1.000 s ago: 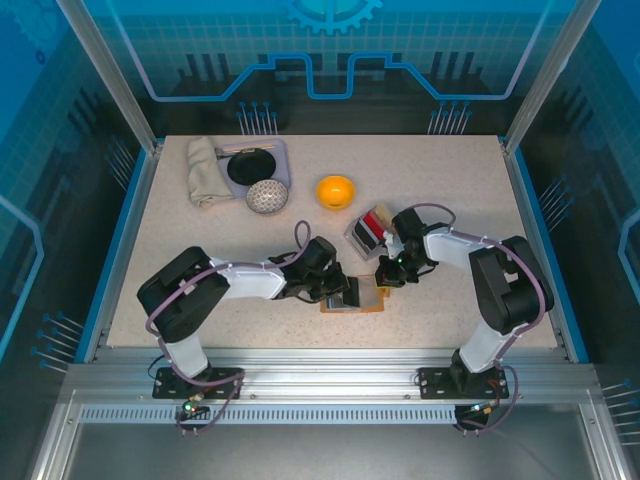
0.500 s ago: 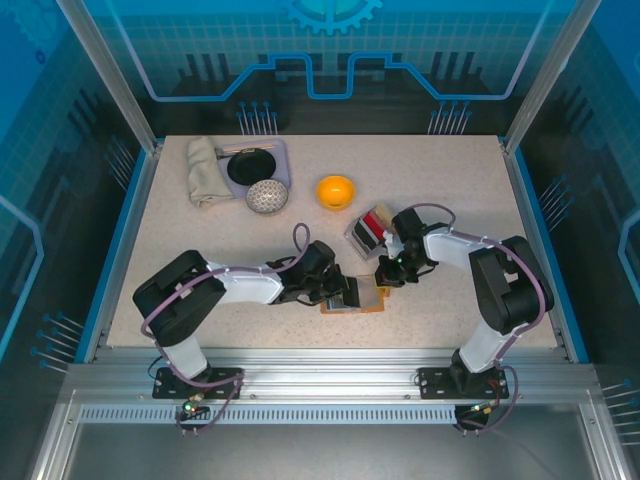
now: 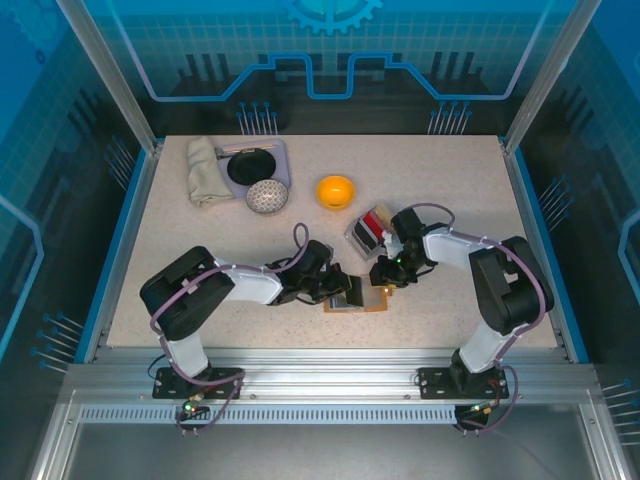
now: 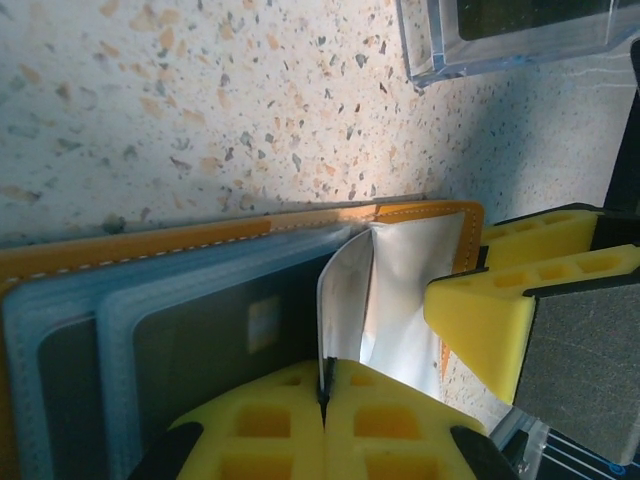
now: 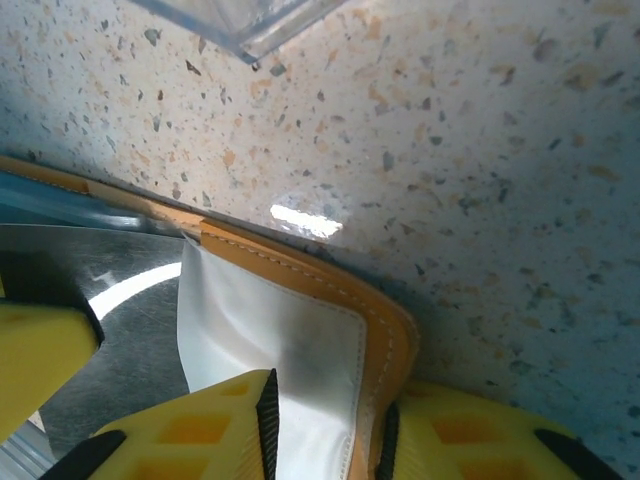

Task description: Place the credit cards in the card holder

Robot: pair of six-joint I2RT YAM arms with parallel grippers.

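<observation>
Progress early: dark card in wallet, more cards in tray beside it | left gripper pinches pocket flap | right gripper narrow astride wallet edge, grip unclear

The card holder looks like smooth tan leather with pale stitching and glossy clear plastic sleeves. The table is speckled, glossy, stone-like. The fingers are yellow moulded plastic.
</observation>
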